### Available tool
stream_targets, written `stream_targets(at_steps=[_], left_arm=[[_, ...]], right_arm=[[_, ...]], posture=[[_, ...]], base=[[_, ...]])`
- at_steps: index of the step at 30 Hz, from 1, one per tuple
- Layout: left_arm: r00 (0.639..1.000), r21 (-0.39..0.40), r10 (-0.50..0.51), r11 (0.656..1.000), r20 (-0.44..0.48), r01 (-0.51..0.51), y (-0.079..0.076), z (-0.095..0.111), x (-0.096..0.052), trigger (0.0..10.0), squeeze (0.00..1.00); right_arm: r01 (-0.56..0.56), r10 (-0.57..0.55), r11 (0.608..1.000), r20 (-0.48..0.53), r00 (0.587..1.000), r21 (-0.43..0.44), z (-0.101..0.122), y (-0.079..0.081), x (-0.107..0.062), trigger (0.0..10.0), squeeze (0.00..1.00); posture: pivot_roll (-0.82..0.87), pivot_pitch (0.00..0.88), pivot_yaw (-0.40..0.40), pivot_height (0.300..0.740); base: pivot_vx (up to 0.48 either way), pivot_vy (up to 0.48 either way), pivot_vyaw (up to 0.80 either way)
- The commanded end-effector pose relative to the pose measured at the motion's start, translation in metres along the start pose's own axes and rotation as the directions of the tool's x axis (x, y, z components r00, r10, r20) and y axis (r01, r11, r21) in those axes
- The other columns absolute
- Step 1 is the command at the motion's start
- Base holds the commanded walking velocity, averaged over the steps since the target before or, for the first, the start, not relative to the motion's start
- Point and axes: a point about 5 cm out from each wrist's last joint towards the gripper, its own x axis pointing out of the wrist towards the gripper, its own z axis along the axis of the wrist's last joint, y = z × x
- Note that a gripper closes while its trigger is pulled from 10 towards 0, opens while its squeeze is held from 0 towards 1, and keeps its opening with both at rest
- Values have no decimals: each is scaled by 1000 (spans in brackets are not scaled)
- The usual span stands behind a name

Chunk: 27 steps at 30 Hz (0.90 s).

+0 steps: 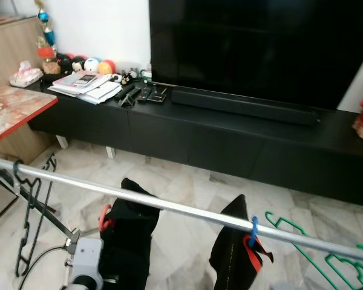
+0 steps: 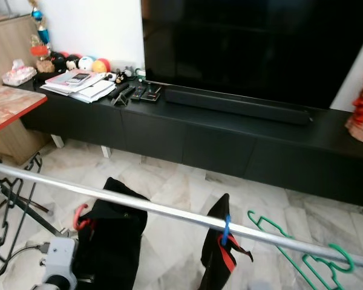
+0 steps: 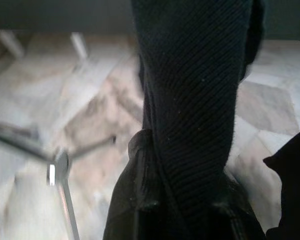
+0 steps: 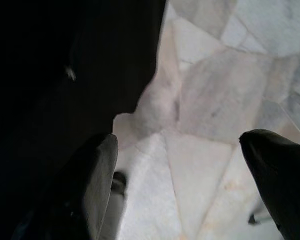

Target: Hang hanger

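Across the front runs a silver rail (image 1: 169, 207), and its far right end is cut off. A black garment on a red hanger (image 1: 104, 219) is not on the rail yet; on the rail hang another on a blue hook (image 1: 253, 230), and empty green hangers (image 1: 327, 257). The left gripper (image 3: 185, 200) is dark and blurry, squeezing black cloth (image 3: 195, 90). The right gripper (image 4: 190, 185) is wide open over the marble floor (image 4: 225, 100). Behind stand a black cabinet (image 1: 230, 142) and television (image 1: 260, 48).
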Motion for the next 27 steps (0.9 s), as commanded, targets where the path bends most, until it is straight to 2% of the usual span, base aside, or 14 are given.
stream_targets(at_steps=[1, 3, 7, 15, 20, 25, 27], left_arm=[[995, 65, -86, 994, 58, 82, -8, 8, -1, 10000, 0], [990, 103, -126, 988, 67, 119, -9, 10, -3, 10000, 0], [990, 153, -137, 980, 43, 129, -5, 7, -4, 10000, 0], [985, 151, -165, 976, 42, 157, -10, 4, -7, 10000, 0], [975, 185, -219, 961, 44, 207, -14, 3, -13, 10000, 0], [971, 202, -216, 960, 98, 193, -9, 11, -18, 10000, 0], [965, 207, -188, 967, 181, 149, -2, 26, -19, 10000, 0]], right_arm=[[17, -17, 1000, -44, 999, 0, -14, -7, -4, 10000, 0], [15, -16, 1000, -45, 999, -3, -14, -7, -4, 10000, 0], [14, -14, 1000, -45, 999, -6, -14, -7, -4, 10000, 0], [13, -13, 1000, -46, 999, -10, -13, -7, -4, 10000, 0], [12, -13, 1000, -45, 999, -12, -13, -7, -4, 10000, 0], [10, -11, 1000, -46, 999, -17, -12, -7, -4, 10000, 0], [9, -10, 1000, -47, 999, -21, -12, -7, -4, 10000, 0]], posture=[[131, 37, -26, 740], [131, 41, -24, 740], [132, 44, -23, 740], [133, 47, -24, 740], [134, 51, -26, 740], [137, 52, -26, 740], [139, 54, -29, 740]], base=[[0, 0, 0], [0, 0, 0], [0, 0, 0], [0, 0, 0], [0, 0, 0], [0, 0, 0], [0, 0, 0]])
